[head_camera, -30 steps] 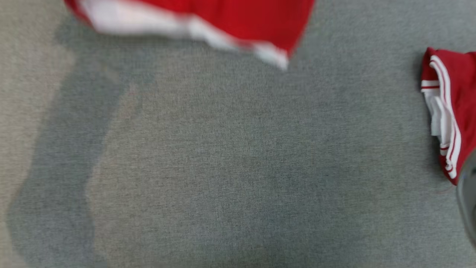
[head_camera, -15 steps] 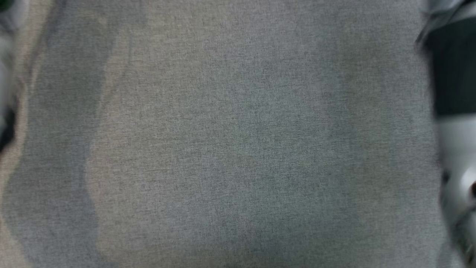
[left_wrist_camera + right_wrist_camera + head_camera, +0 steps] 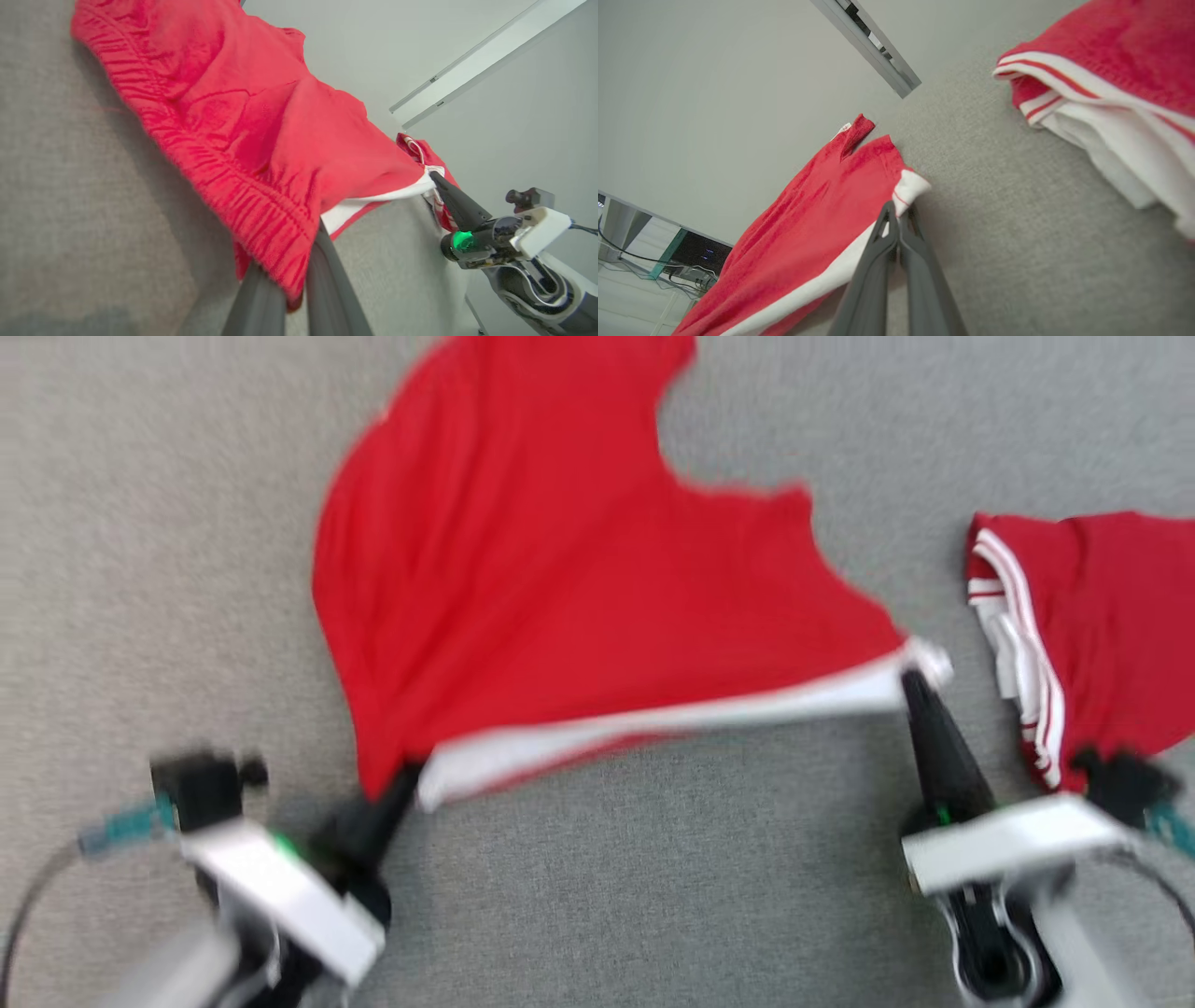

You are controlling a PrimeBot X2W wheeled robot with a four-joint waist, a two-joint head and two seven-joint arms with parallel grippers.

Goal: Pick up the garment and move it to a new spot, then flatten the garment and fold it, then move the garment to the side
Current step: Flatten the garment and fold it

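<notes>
2 clenched on garment [image 3: 560, 597]: left claw [image 3: 406, 782], right claw [image 3: 912, 683]; red pile [image 3: 1111, 616] beside right.

Red garment now stretched between both grippers, where a second ago only its edge showed.

A second ago the head view caught just a blurred strip of the red garment [image 3: 560, 588] along the top of the picture, and half a second ago little but the grey cloth surface [image 3: 653, 877]; the camera itself has swung. Now the garment spreads wide over the surface. Its white-banded hem [image 3: 672, 719] is pulled into a line between the left gripper [image 3: 408, 777], clamped on one end, and the right gripper [image 3: 910, 679], clamped on the other. The second red garment [image 3: 1092, 625], out of sight half a second ago, is back beside the right gripper.
</notes>
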